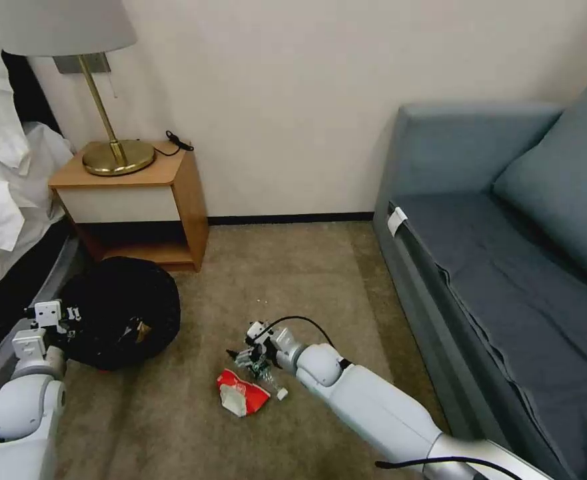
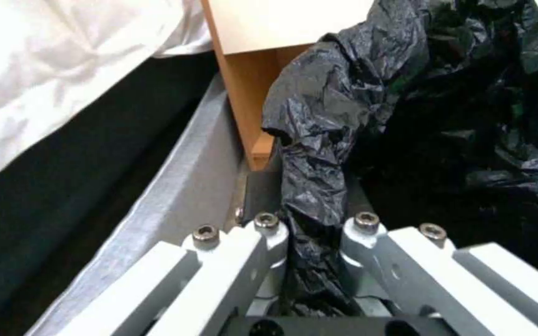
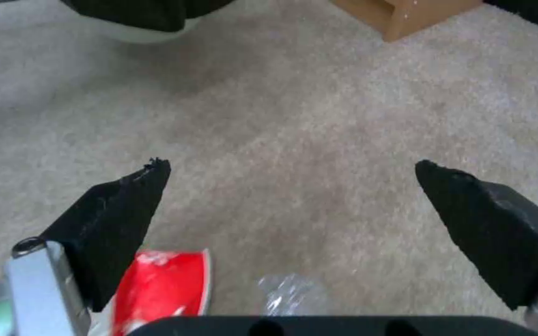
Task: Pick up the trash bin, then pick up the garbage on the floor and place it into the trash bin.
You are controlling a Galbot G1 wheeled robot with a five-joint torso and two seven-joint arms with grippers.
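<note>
Over the red-and-white pack [image 1: 242, 393], right gripper [image 1: 240, 355] gapes wide.

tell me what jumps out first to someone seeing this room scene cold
The round trash bin lined with a crinkly black plastic bag stands out above the carpet by the wooden nightstand, its bag rim pinched in the left gripper. Next comes the crushed red-and-white pack on the beige carpet, beside a small clear bottle, with the right gripper open low over them.
</note>
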